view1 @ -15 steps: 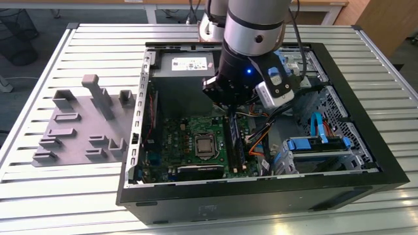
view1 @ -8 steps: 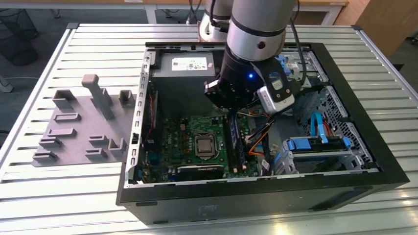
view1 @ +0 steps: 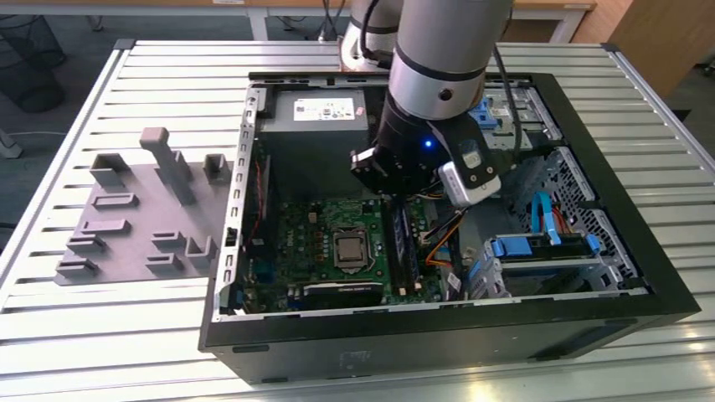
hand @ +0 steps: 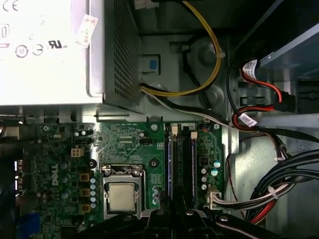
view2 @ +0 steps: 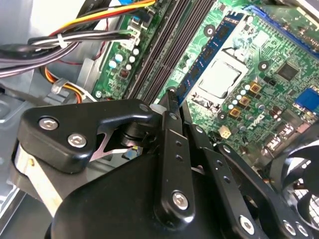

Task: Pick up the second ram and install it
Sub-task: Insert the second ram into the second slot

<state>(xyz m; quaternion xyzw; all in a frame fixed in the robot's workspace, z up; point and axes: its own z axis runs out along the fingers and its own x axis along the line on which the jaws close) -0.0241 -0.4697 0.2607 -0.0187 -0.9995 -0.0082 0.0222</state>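
Note:
The second ram (view2: 209, 47), a slim bluish-green board with small black chips, stands on edge along the black slot nearest the processor. It shows as a thin line (hand: 169, 164) in the first wrist view. My gripper (view2: 178, 97) reaches down into the open computer case (view1: 581, 310), its fingers close together on either side of the stick at about mid-length. In the exterior view the gripper (view1: 393, 197) hangs just over the slot row (view1: 403, 247). The stick's near half is hidden behind the gripper's black linkages.
The processor (hand: 122, 196) lies beside the slots. The grey power supply (view1: 318, 109) sits just beyond them. Bundled cables (hand: 279, 179) and a blue drive cage (view1: 547, 247) crowd the exterior view's right. A grey fixture plate with blocks (view1: 146, 218) lies outside the case on the slatted table.

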